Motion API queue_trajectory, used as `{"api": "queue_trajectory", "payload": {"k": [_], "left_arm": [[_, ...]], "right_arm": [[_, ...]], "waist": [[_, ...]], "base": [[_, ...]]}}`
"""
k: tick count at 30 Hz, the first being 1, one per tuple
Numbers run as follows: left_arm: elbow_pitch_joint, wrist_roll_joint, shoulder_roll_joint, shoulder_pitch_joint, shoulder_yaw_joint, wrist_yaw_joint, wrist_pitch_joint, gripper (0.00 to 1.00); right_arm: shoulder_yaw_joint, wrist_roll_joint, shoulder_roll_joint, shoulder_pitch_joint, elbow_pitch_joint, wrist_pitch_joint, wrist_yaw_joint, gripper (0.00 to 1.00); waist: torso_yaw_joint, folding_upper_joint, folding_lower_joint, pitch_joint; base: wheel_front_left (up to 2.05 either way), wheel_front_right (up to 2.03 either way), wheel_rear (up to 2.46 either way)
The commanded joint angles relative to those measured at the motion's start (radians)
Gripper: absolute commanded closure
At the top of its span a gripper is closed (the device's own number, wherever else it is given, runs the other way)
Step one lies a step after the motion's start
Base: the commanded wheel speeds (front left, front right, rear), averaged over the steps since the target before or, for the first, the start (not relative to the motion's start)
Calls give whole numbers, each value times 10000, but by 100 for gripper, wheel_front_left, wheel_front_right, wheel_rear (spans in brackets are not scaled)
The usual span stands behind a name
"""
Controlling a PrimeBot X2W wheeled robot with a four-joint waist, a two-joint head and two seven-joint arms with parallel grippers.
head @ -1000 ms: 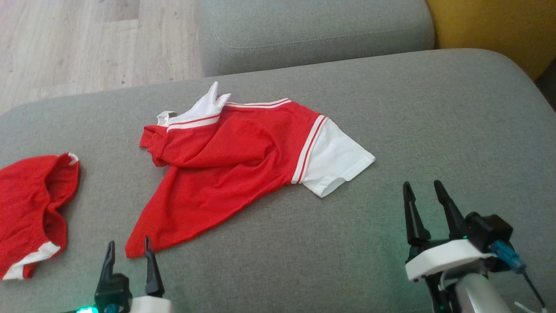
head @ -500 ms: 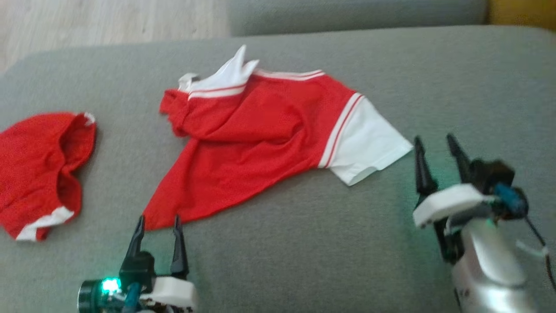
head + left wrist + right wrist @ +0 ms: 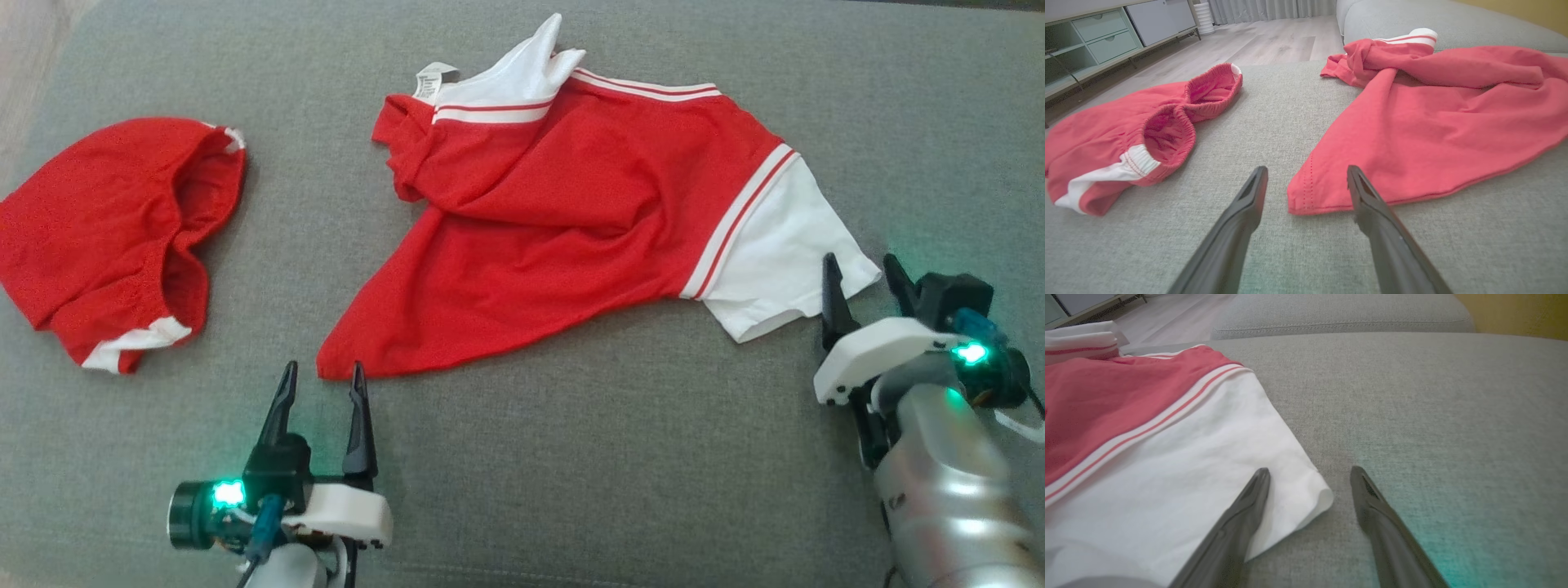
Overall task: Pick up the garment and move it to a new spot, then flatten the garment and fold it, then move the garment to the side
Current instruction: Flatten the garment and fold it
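Red garment (image 3: 571,212): left gripper (image 3: 323,367) gapes empty at its hem corner, right gripper (image 3: 860,259) likewise over its sleeve (image 3: 775,245).

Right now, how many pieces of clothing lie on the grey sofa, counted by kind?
Red shirt with white sleeves: 1
Red shorts with white trim: 1
Total: 2

Bare sofa cushion (image 3: 571,474) lies between both arms; red shorts (image 3: 114,237) crowd its left end.
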Motion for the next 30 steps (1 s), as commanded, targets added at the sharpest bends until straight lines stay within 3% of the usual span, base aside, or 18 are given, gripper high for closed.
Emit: {"api": "queue_trajectory", "payload": {"k": [1, 2, 3, 6, 14, 23, 30], "left_arm": [[-298, -52, 33, -230, 269, 63, -53, 0], [-292, -67, 33, -212, 288, 80, -53, 0], [-280, -73, 33, -181, 306, 89, -53, 0], [-238, -109, 33, -64, 407, 109, -53, 0], [-128, -587, 32, 206, 488, 7, -53, 0], [713, -2111, 32, 336, -171, -1038, -53, 0], [1654, -2598, 32, 76, -576, -1240, -53, 0]], "right_arm": [[193, -48, 33, 74, 227, 65, -7, 9], [181, -33, 53, 60, 435, 63, -7, 76], [186, 25, 75, 50, 615, 61, -7, 100], [138, 281, 82, 91, 602, 52, -7, 100], [-493, 1082, -273, 1505, -1671, 47, -7, 100], [-457, 1700, -97, 2819, -3056, 46, -7, 100], [-285, 1814, 76, 3025, -3387, 46, -7, 100]], "waist": [[-13, 0, -1, -21], [-42, 0, -1, -65], [-74, 0, -1, -107], [-243, 0, -1, -280], [-1011, 0, -1, -813], [-1876, 0, -1, -943], [-2226, 0, -1, -827]], "base": [[0, 0, 0], [0, 0, 0], [0, 0, 0], [0, 0, 0], [0, 0, 0], [0, 0, 0], [0, 0, 0]]}}
